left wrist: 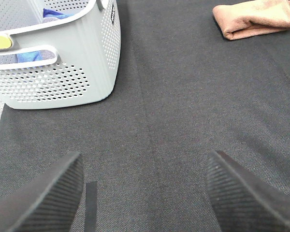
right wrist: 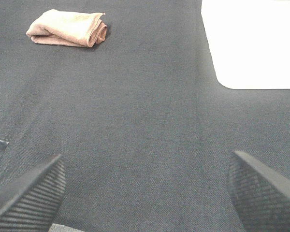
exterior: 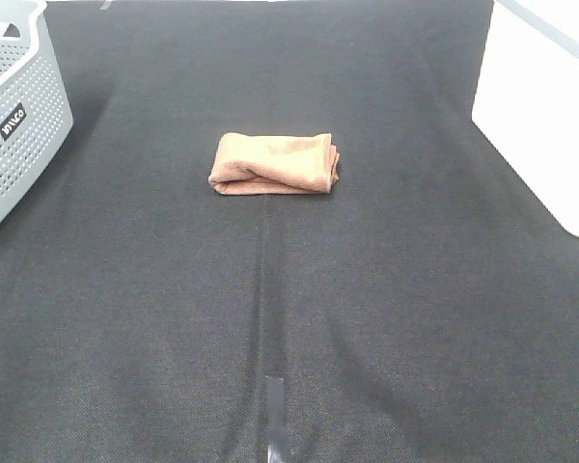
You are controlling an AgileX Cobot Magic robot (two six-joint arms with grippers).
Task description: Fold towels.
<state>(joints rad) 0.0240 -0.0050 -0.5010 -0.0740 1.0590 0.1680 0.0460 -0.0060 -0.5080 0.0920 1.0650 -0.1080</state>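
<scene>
The brown towel (exterior: 274, 164) lies folded into a small thick rectangle on the dark cloth, a little behind the table's middle. It also shows in the left wrist view (left wrist: 257, 20) and in the right wrist view (right wrist: 67, 28). Neither arm shows in the exterior high view. My left gripper (left wrist: 144, 193) is open and empty, high over the dark cloth, well away from the towel. My right gripper (right wrist: 147, 193) is open and empty too, also far from the towel.
A grey perforated laundry basket (exterior: 19, 125) stands at the back left; the left wrist view shows blue cloth inside the basket (left wrist: 63, 72). A white surface (exterior: 545, 106) lies at the right edge. A strip of tape (exterior: 274, 415) marks the front centre.
</scene>
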